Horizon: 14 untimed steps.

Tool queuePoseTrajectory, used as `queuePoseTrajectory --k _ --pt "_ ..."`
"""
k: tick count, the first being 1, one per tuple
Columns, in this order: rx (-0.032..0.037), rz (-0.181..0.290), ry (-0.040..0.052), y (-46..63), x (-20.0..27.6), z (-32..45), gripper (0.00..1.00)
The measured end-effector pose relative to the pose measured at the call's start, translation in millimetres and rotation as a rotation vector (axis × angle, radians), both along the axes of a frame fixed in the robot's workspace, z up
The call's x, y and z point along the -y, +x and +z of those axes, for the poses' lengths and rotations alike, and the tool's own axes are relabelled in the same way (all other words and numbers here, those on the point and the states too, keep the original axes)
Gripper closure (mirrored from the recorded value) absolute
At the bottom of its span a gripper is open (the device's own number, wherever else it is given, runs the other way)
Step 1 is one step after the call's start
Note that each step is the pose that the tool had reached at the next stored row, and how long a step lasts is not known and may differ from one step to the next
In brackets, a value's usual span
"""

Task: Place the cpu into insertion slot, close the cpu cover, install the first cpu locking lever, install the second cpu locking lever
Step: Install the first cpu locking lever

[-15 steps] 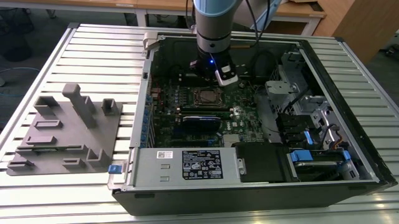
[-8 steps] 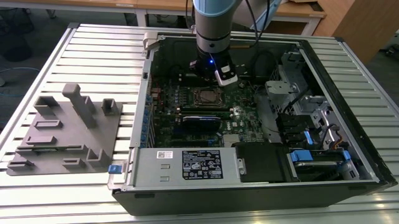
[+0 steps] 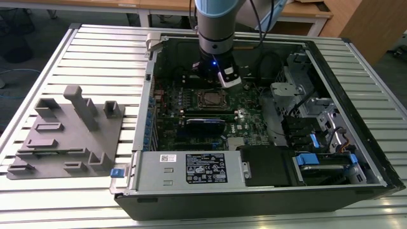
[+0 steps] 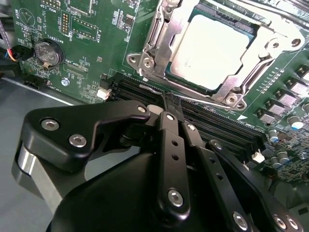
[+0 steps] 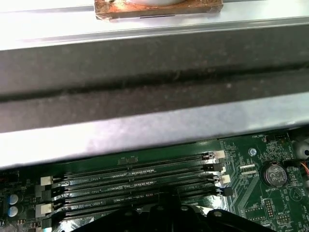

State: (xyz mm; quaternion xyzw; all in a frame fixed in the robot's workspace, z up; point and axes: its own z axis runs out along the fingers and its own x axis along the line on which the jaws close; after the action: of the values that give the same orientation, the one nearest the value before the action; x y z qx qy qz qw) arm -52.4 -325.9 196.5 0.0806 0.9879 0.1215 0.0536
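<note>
The cpu [image 4: 215, 50] sits in the insertion slot [image 4: 181, 79], the cpu cover [image 4: 263, 50] down over it. My gripper [image 4: 170, 104] has its fingers together, on or just at a thin locking lever [image 4: 200, 100] beside the memory slots [image 4: 227, 128]. Risk as I judge it: the wire lever springs free and scrapes the motherboard [image 4: 91, 38]. The coin battery [image 4: 48, 53] sits well apart; case walls [image 3: 145, 102] crowd the arm.
</note>
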Motion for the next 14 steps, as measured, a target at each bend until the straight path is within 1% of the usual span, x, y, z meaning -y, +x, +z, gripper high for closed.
queuePoseTrajectory --k 8,14 --pt "0.0123 0.000 -0.0002 -1.1 0.4 -2.7 0.89" --pt "0.0132 0.000 -0.0001 -1.2 0.4 -2.1 0.89"
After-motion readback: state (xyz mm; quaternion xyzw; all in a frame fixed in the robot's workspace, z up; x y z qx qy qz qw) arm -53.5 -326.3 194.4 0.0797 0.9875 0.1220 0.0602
